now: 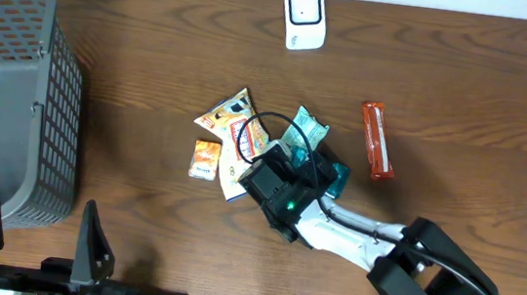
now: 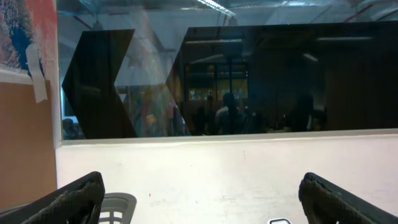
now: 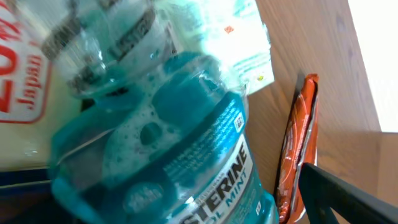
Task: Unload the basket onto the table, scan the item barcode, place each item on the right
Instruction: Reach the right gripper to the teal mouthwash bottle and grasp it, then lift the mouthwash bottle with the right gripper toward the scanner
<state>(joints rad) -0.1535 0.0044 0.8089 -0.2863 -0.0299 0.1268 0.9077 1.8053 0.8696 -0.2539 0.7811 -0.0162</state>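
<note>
Listerine Cool Mint mouthwash bottle (image 3: 168, 155) lying mid-surface among snack packets (image 1: 233, 115), blue liquid foamy. Right gripper (image 1: 312, 172) directly over it; one finger (image 3: 348, 193) seen off bottle's side, the other hidden; it is not gripping, but cannot tell whether it is closing. Orange-red bar (image 1: 376, 140) just right. White scanner (image 1: 305, 16) at far edge, well apart. Grey basket (image 1: 61, 116) left. Left gripper (image 1: 38, 242) spread wide, empty, near edge.
</note>
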